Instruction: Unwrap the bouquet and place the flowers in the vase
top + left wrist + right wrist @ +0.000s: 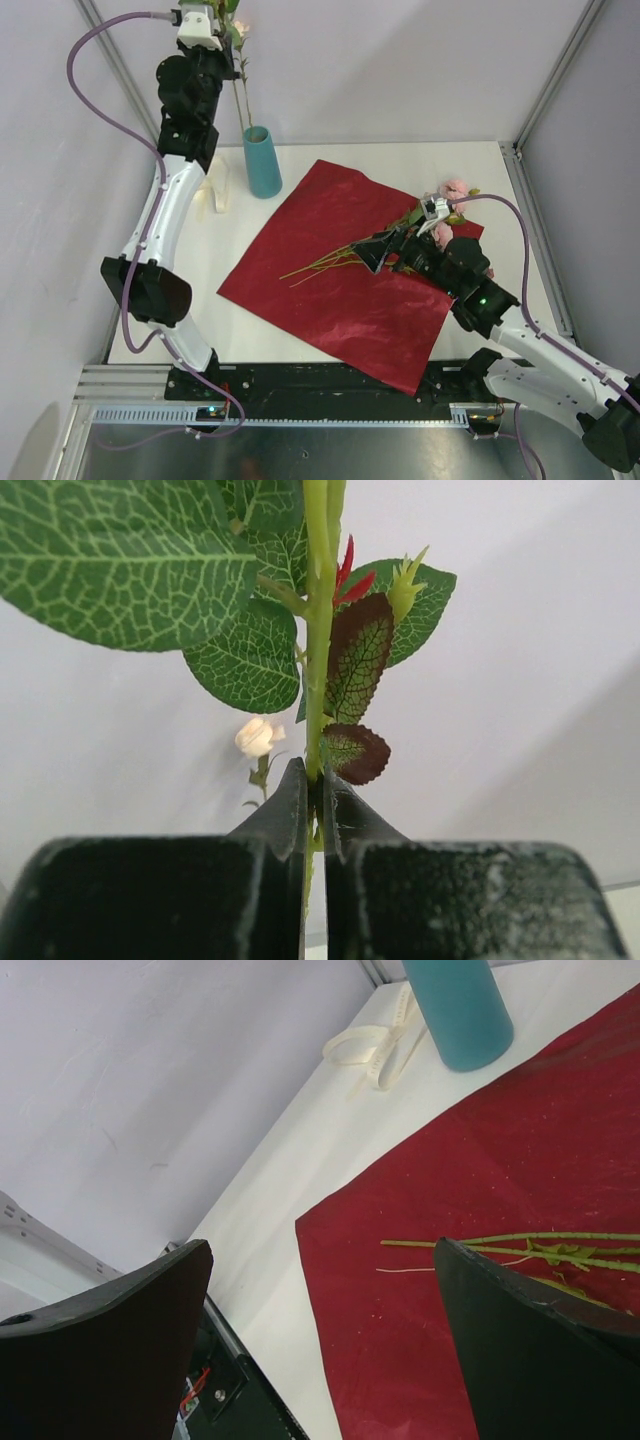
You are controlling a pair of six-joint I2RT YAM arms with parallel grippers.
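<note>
Presently one rose stem (318,630) stands near upright over the vase (262,160), its foot at the vase mouth; whether it has entered cannot be confirmed. The left pincer (312,780) is clamped on that stem just below the leaves.

Recommended: lower straight down, keeping the stem vertical and centred on the mouth. Release only once the foot is well inside, since a stem dragging the rim could tip the vase.

The left arm reaches high at the far left corner, with its wrist above the vase. The remaining flowers (455,188) lie on the opened wrapping paper (330,310), well apart from the vase. The right pincer (374,252) hovers over their stems, jaws wide apart, holding nothing. The ribbon (215,195) lies on the counter (400,165) beside the vase.
</note>
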